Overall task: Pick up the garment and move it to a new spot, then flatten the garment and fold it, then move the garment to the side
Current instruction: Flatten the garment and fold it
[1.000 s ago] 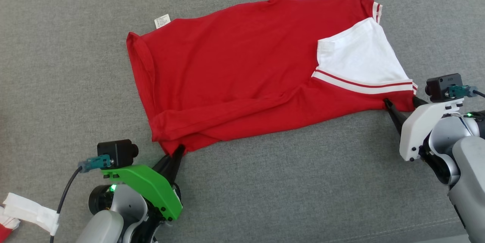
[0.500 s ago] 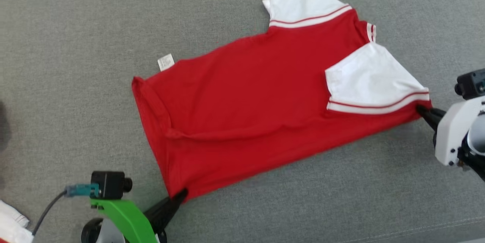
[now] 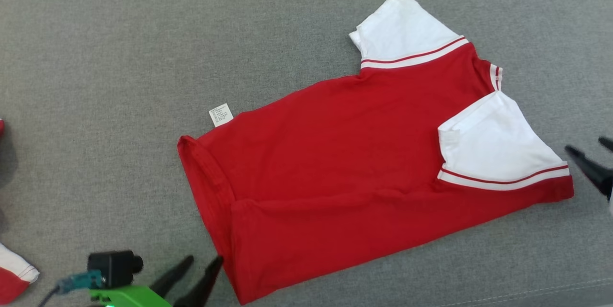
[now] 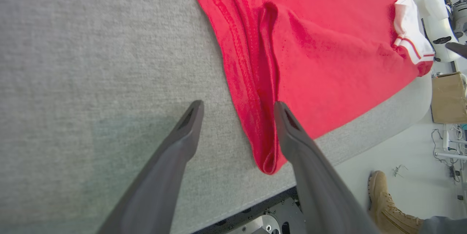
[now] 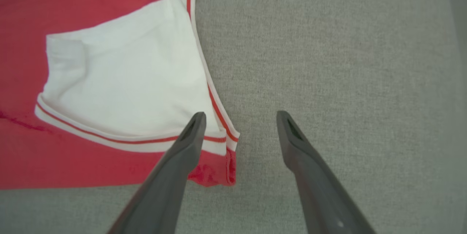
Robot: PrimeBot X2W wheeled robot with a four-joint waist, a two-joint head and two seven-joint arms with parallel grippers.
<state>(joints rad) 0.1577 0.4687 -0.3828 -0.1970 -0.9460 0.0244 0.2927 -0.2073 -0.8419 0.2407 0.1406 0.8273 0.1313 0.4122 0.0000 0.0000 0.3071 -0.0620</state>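
The garment (image 3: pixel 345 168) is a red shirt with white sleeves, lying folded lengthwise on the grey padded surface (image 3: pixel 119 58). Its hem end points to the lower left and its sleeves to the right. My left gripper (image 3: pixel 206 259) stands open just left of the hem corner, with nothing between its fingers. In the left wrist view the left gripper (image 4: pixel 238 104) straddles the hem edge of the garment (image 4: pixel 328 44) from above. My right gripper (image 3: pixel 584 144) is open beside the sleeve corner. In the right wrist view the right gripper (image 5: pixel 240 114) hovers just off the garment's (image 5: pixel 109 73) white sleeve.
A white care label (image 3: pixel 221 114) sticks out from the garment's far edge. Another red and white cloth (image 3: pixel 12 273) lies at the lower left. The left wrist view shows the surface's near edge, a person's tan boot (image 4: pixel 386 197) on the floor and a cardboard box (image 4: pixel 448 97).
Both grippers were shut on the garment's corners; now both have let go, opened and drawn back. The garment has settled flat. The garment has been pulled toward the near edge, so it sits lower.
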